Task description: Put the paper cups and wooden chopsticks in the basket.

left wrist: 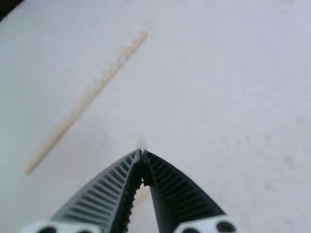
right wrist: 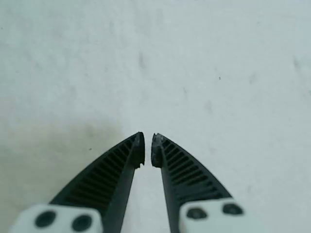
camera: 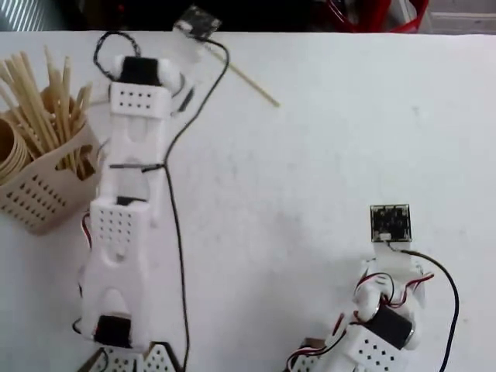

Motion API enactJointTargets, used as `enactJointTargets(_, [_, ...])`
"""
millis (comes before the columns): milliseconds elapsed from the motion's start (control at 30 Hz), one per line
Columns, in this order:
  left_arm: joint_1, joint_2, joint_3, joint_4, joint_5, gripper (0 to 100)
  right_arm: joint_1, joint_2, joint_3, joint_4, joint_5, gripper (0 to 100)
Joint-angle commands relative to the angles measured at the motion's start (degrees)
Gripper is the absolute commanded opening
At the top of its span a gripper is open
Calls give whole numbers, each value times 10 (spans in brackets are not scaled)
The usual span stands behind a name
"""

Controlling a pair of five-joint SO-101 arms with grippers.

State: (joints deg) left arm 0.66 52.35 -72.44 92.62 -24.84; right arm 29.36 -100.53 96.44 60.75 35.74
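One wooden chopstick [camera: 252,84] lies loose on the white table near the far edge; it also runs slantwise in the left wrist view [left wrist: 87,99]. My left gripper [left wrist: 142,155] hovers beside it, shut, tips touching, clear of the chopstick. A thin tan sliver [left wrist: 141,192] shows in the gap behind the tips; I cannot tell what it is. The beige perforated basket [camera: 46,198] at the left edge holds several chopsticks [camera: 46,105] and stacked paper cups [camera: 12,155]. My right gripper [right wrist: 147,145] points at bare table, fingers nearly touching, holding nothing.
The left arm [camera: 128,194] stretches from the near edge to the far edge, right beside the basket, with a black cable [camera: 177,232] trailing along it. The right arm [camera: 384,310] is folded at the near right corner. Red objects [camera: 372,15] lie beyond the far edge.
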Motion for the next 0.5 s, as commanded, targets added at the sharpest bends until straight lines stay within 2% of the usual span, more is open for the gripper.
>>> enactJointTargets(0, [66, -27, 2, -131, 135, 32, 7, 0, 5, 6, 2, 45])
enactJointTargets(100, [93, 34, 2, -308, 207, 90, 7, 0, 5, 6, 2, 45])
enactJointTargets(200, [111, 114, 0, -479, 219, 108, 7, 0, 5, 6, 2, 45])
enactJointTargets(400, [129, 231, -3, -601, 32, 37, 7, 0, 5, 6, 2, 45])
enactJointTargets(467, [135, 253, -4, -613, -21, 23, 7, 0, 5, 6, 2, 45])
